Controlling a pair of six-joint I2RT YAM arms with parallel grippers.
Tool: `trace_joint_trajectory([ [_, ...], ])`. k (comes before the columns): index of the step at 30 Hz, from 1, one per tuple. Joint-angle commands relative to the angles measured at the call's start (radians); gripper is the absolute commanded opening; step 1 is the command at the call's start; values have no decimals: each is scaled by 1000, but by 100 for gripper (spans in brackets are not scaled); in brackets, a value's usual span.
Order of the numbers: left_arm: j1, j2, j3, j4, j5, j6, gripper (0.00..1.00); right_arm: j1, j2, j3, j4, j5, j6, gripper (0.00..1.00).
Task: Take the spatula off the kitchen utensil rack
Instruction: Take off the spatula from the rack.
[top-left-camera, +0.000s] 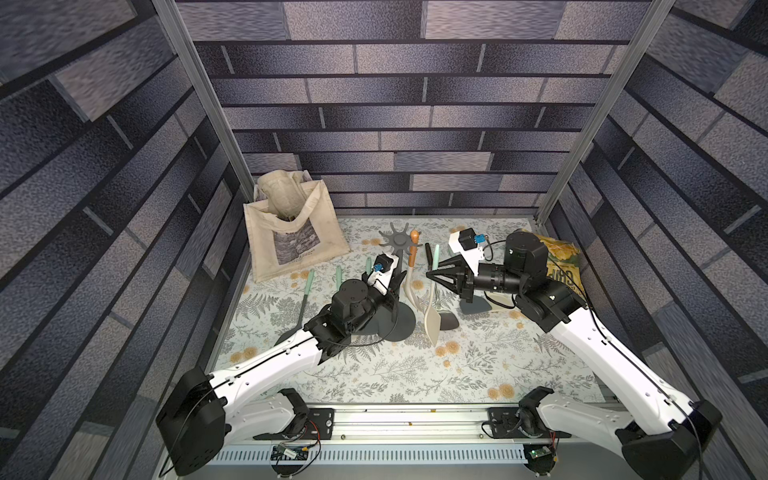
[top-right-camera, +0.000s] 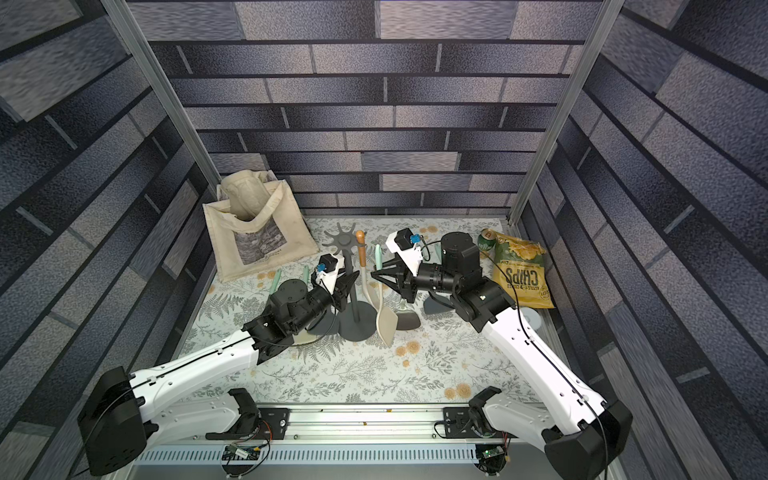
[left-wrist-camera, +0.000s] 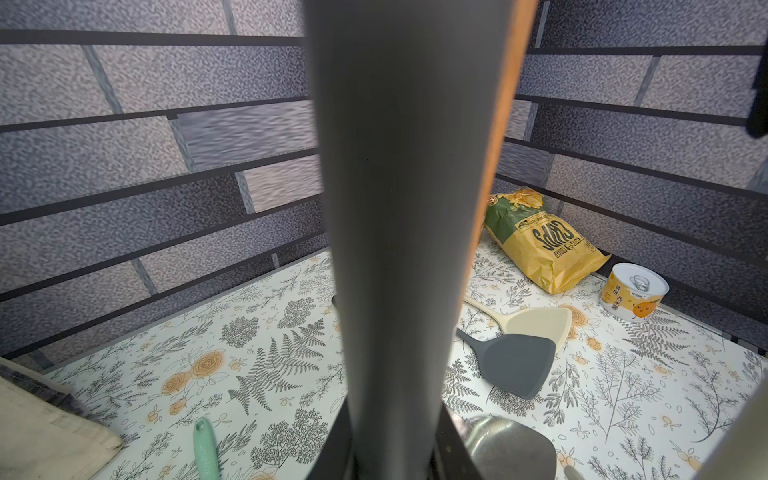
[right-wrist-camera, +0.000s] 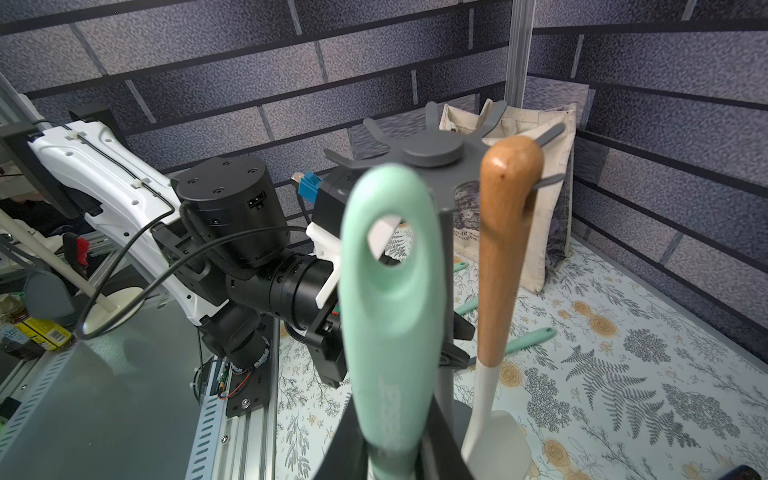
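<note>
Step in hand: lift-off, nearly complete by my reading. My right gripper (top-left-camera: 432, 275) is clenched on the mint-handled spatula (right-wrist-camera: 390, 291), which is upright just beside the kitchen utensil rack (top-left-camera: 401, 240) with no hook through its hanging hole. My left gripper (top-left-camera: 392, 291) is clamped around the rack's pole. A wooden-handled utensil (right-wrist-camera: 505, 232) hangs close by. The next move calls for drawing the spatula away clear of that neighbour.

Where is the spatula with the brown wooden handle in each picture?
Top view: wooden-handled spatula hangs near the middle, just right of the rack top.
Top view: same, slightly left of centre.
Left wrist: only an orange sliver edging the rack.
Right wrist: close up, hooked beside the mint handle.
Shared landmark: the grey rack.
</note>
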Motion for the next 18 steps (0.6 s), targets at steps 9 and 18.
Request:
trace_joint_trajectory([
  [9, 17, 2, -25, -113, -26, 40, 14, 7, -99, 4, -154, 155, -70, 0],
  [18, 17, 0, -28, -114, -24, 39, 15, -8, -126, 9, -198, 322, -91, 0],
])
